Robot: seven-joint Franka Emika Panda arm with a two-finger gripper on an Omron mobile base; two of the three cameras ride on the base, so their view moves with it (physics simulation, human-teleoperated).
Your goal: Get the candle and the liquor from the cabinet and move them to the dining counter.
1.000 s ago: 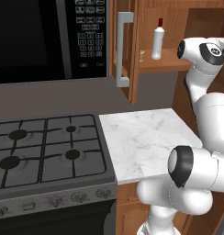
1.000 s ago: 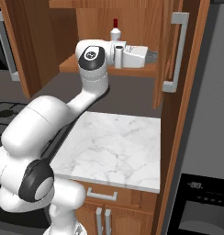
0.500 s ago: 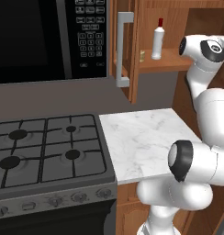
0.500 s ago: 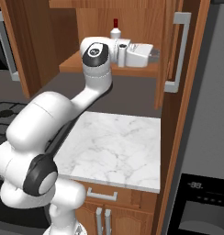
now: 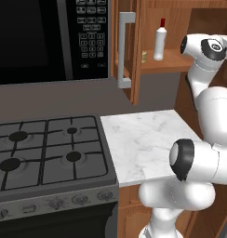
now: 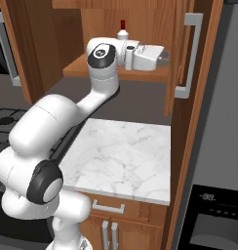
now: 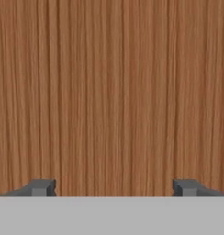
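Compared with a second ago, the wrist and hand have been carried further right along the shelf of the cabinet [image 5: 134, 46], away from the liquor [image 5: 159, 41], so no grasp is judged to be in progress yet. From the left base view, the liquor is seen standing upright on the wooden shelf, towards its middle, and the candle [image 5: 144, 56] is made out as a tiny tan stub near the shelf's left end, just behind the open door with its grey bar handle [image 5: 124, 49]; the two are apart from each other. The arm's upper joint is raised level with the shelf at the right, and the marble slab [image 5: 145, 139] beside the stove [image 5: 45, 153] lies below. From the right base view, the arm is seen rising from the lower left, bent at the shelf edge, with the hand laid out horizontally over the shelf and pointed right; the gripper [image 6: 166, 57] is close to the cabinet's right side, and the red cap of the liquor is visible behind the wrist. From the hand view, plain wood grain is faced squarely, and the two dark fingertips [image 7: 40, 187] are seen set wide apart with nothing between them. A turn back towards the bottle or the candle is judged necessary before either can be taken to the dining counter.
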